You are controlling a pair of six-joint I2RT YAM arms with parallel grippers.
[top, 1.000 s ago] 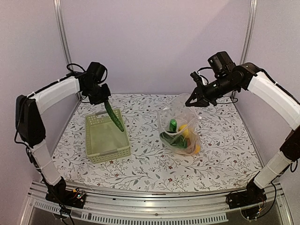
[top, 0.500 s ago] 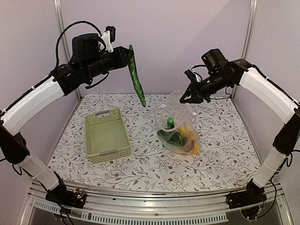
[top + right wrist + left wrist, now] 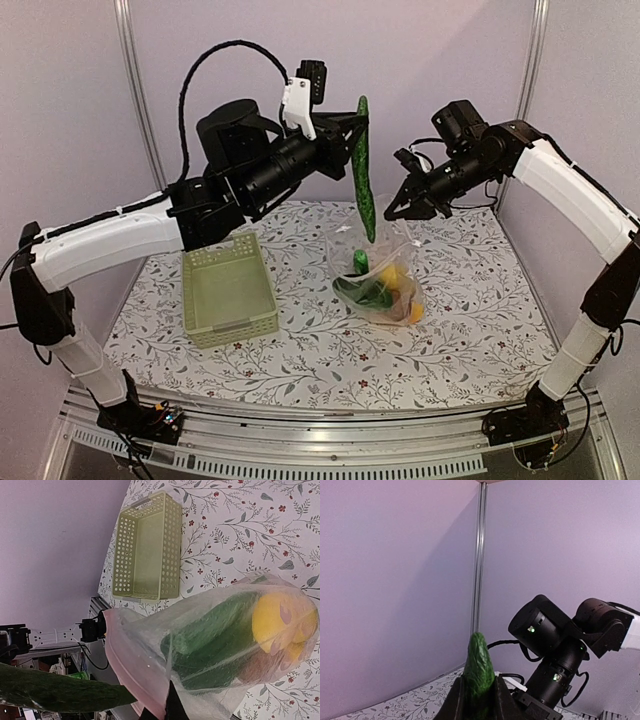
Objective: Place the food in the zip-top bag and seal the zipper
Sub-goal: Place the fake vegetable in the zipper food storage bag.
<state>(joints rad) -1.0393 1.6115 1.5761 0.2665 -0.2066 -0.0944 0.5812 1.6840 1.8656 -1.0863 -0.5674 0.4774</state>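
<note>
The clear zip-top bag [image 3: 392, 283] stands on the table right of centre, holding dark green pieces [image 3: 215, 635], yellow lemons [image 3: 277, 622] and a reddish-brown piece [image 3: 260, 667]. My right gripper [image 3: 400, 207] is shut on the bag's upper edge and holds the mouth up. In the right wrist view the pink zipper [image 3: 125, 665] curves along that mouth above my right gripper [image 3: 167, 711]. The long green cucumber [image 3: 366, 170] hangs upright over the bag's mouth, its lower tip near the opening. My left gripper [image 3: 352, 122] is shut on its top end. The left wrist view shows the cucumber [image 3: 479, 665] between the dark fingers [image 3: 451, 704].
A pale green slotted basket [image 3: 228, 290] sits left of the bag with nothing showing inside it. The floral tablecloth [image 3: 480, 320] covers the table. Metal frame posts [image 3: 135, 90] and pale walls close in the back and sides.
My left arm has swung up and to the right from over the basket, carrying the cucumber to above the bag's mouth. The right gripper has held the bag's edge almost still.
</note>
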